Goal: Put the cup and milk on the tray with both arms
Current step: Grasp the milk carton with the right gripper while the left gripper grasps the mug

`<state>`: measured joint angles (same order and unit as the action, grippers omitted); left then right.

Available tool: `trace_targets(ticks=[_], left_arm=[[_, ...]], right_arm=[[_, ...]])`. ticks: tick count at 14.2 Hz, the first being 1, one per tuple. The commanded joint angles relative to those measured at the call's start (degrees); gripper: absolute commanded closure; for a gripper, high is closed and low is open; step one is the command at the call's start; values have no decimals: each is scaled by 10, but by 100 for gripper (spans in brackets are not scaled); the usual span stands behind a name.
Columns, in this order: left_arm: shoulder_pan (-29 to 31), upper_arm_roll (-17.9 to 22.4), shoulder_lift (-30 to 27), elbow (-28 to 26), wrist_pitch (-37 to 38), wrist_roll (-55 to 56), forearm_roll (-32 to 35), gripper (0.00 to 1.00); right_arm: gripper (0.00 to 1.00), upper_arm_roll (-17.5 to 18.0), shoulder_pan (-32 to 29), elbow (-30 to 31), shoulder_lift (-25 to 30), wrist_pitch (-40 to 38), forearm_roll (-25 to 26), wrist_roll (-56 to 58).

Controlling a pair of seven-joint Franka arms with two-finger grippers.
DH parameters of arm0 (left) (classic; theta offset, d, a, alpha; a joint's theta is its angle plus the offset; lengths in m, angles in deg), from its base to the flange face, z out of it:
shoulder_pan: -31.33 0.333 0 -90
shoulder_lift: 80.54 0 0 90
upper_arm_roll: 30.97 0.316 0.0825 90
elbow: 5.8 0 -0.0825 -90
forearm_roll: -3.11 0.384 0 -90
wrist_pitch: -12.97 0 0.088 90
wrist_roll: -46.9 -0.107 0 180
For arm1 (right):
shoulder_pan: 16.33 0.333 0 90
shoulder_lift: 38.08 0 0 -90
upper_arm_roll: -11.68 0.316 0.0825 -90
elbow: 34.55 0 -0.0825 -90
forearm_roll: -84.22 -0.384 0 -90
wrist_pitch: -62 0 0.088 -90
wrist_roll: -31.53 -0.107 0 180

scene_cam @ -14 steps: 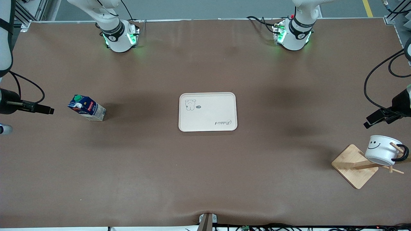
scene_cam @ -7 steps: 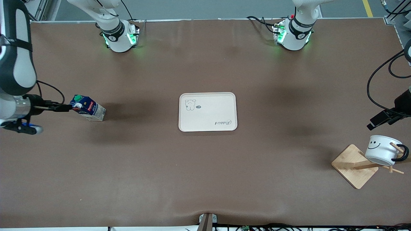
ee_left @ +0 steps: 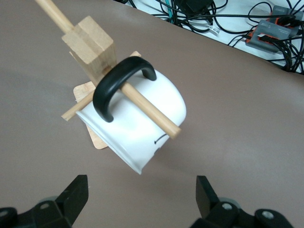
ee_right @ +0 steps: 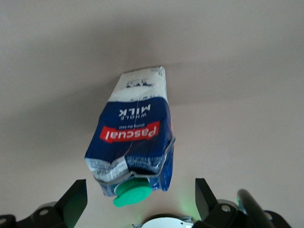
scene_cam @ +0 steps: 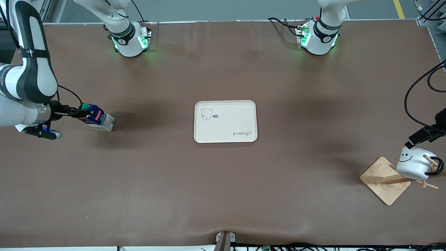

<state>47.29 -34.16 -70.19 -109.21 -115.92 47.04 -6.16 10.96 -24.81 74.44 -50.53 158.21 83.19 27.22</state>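
With the right gripper (scene_cam: 75, 113) spread apart around the milk (scene_cam: 96, 119) at the tray's (scene_cam: 225, 137) nine o'clock, and the left gripper (ee_left: 142, 199) likewise apart above the peg-hung cup (scene_cam: 414, 164) at four o'clock, an off-centre closure risks toppling the carton.

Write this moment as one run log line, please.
left gripper: open, at cup hung on wooden rack | right gripper: open, at milk carton top | tray: empty
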Motion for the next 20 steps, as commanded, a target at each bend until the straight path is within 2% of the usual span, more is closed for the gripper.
trace_targets(ticks=[1,4,6,8,9,10,13,17,19,20], left_arm=[[4,-3,7,-7,-38,-2,-25,0],[3,-6,12,-19,-79,-2,-27,0],[1,-8,21,-20,-99,-5,-35,0],[-1,-8,29,-20,-107,-7,-41,11],[-1,-8,33,-20,-113,-8,-41,18],[-2,-8,34,-20,-116,-9,-41,23],[-2,-8,39,-19,-117,-15,-41,49],[-2,-8,44,-18,-116,-20,-40,79],[-5,-8,44,-16,-114,-21,-40,85],[-5,-12,44,-16,-112,-21,-40,90]], right_arm=[[0,8,-5,45,33,19,-3,-10],[0,8,-3,60,35,54,-4,-10],[0,8,-4,98,44,99,-5,-10],[0,9,0,139,58,151,-13,-10],[57,9,0,141,59,164,-18,-10],[100,9,-3,136,64,160,-18,-10],[100,7,-2,103,69,122,-19,-10],[100,8,2,-16,63,4,-20,-21],[100,10,15,-67,61,-49,-29,-23],[100,10,27,-88,62,-63,-51,-22]])
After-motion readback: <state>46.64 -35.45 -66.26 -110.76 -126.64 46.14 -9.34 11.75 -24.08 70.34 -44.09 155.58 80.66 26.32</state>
